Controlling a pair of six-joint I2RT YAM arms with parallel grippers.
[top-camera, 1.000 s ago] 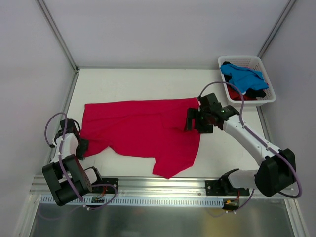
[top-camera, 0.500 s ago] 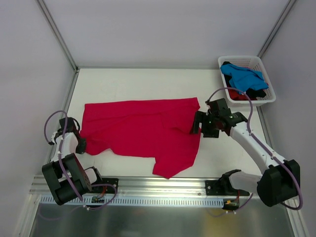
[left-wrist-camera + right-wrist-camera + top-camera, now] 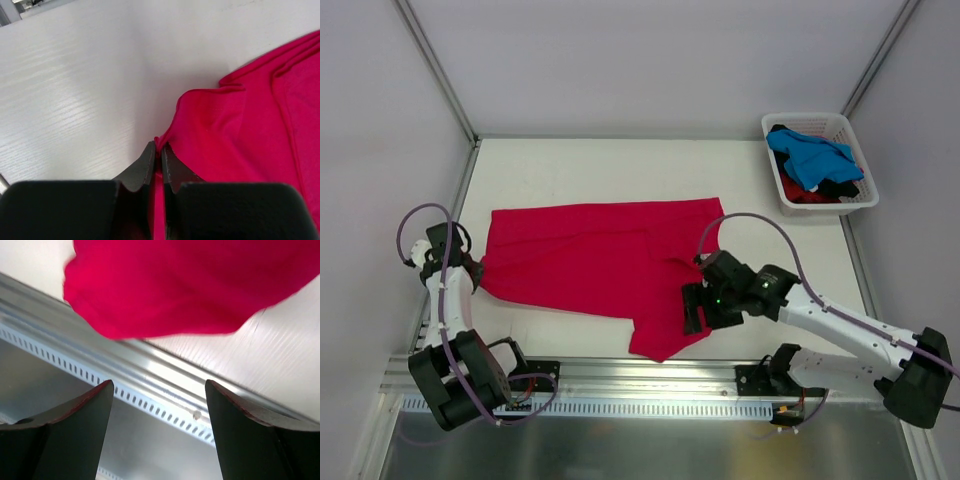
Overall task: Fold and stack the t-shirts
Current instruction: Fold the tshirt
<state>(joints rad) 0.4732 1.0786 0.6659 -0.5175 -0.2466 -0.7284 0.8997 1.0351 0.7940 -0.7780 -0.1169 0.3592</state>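
Left arm [image 3: 447, 300] low, jaws pinching red t-shirt [image 3: 240, 135]

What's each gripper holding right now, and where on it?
Left gripper pinches the crimson t-shirt at its left-side edge; right gripper is open, holding nothing.

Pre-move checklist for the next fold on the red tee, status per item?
1. Grip: left gripper shut on the left edge of the crimson cloth t-shirt: ok.
2. Jaws: right gripper open: ok.
3. Cloth between the right fingers: not ok; the shirt's near corner lies beyond them.
4. Shirt flat: not ok; creases run across it and the left edge is puckered.
5. White slatted plastic basket apart from both arms: ok.
6. Near corner fully on the white table: cannot tell; it reaches the metal rail.
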